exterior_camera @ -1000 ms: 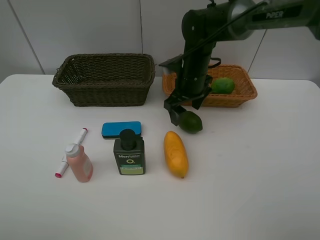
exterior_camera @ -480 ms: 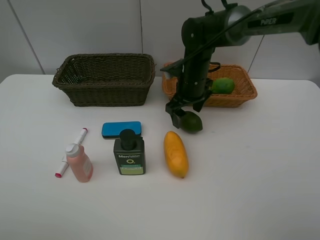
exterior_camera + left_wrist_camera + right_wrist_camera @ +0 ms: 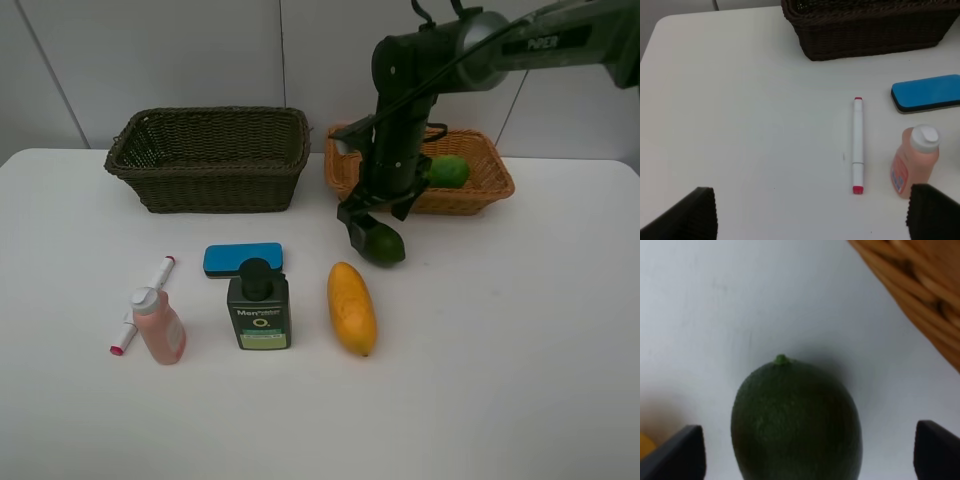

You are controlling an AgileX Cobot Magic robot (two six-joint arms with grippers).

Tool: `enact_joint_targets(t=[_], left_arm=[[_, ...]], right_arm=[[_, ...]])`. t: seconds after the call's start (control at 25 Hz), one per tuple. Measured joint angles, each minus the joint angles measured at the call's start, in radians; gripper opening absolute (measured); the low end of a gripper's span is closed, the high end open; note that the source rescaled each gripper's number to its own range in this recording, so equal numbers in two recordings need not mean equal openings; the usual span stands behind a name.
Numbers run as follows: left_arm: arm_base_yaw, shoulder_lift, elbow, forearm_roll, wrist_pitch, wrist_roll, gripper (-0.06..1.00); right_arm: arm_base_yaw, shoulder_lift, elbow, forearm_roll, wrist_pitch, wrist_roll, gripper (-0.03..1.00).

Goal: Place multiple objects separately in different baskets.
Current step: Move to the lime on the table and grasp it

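Avocado (image 3: 381,243) lies on table (image 3: 500,350) between wide-spread fingers of right gripper (image 3: 811,452), touching neither, just beside orange-tan basket (image 3: 480,195); left gripper (image 3: 815,212) also wide, holding nothing.

right pincer (image 3: 371,226), jaws apart | over dark green avocado (image 3: 388,248) | beside orange-tan basket (image 3: 478,198)

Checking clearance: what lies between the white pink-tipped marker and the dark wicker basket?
Only bare white table between white pink-tipped marker and dark wicker basket, per the left wrist view.
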Motion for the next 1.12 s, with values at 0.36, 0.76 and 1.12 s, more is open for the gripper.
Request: enact_joint_targets(t=[0.36,0.76,1.12], left_arm=[[0.000,0.000,0.000,0.000,0.000,0.000,1.00],[0.000,0.000,0.000,0.000,0.000,0.000,1.00],[0.000,0.000,0.000,0.000,0.000,0.000,1.00]], right_arm=[[0.000,0.001,0.000,0.002,-0.006,0.000,1.00],[0.000,0.030,0.000,0.026,-0.008,-0.005,1.00],[-0.001,0.040,0.000,0.027,-0.009,-0.007,1.00]])
